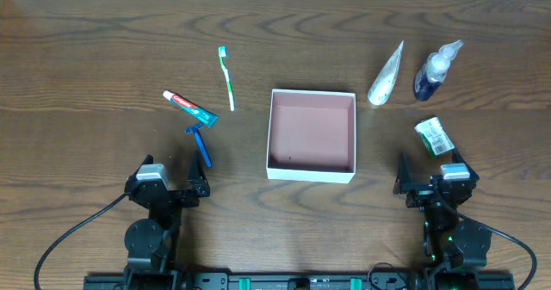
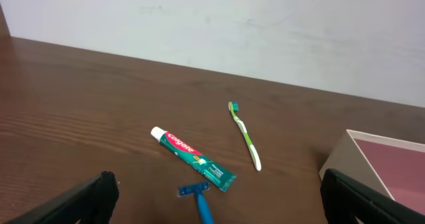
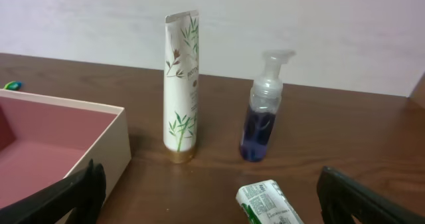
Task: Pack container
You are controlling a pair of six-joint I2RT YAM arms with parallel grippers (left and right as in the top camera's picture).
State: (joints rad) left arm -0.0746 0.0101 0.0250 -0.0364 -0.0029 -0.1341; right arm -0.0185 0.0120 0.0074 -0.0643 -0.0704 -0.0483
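Observation:
The container (image 1: 311,174), a square white box with a bare pinkish inside, sits mid-table; its corner shows at the right of the left wrist view (image 2: 340,160) and its wall at the left of the right wrist view (image 3: 111,143). My left gripper (image 1: 170,188) (image 2: 224,209) is open near the front edge, just in front of a blue razor (image 1: 200,145) (image 2: 200,201). Beyond lie a toothpaste tube (image 1: 190,107) (image 2: 192,159) and a green toothbrush (image 1: 226,77) (image 2: 245,135). My right gripper (image 1: 433,183) (image 3: 219,201) is open, with a green-white packet (image 1: 434,136) (image 3: 269,203) just ahead of it.
A white tube with a leaf print (image 1: 386,75) (image 3: 181,91) stands upright at the back right, beside a blue pump bottle (image 1: 435,70) (image 3: 261,111). A pale wall runs behind the table's far edge.

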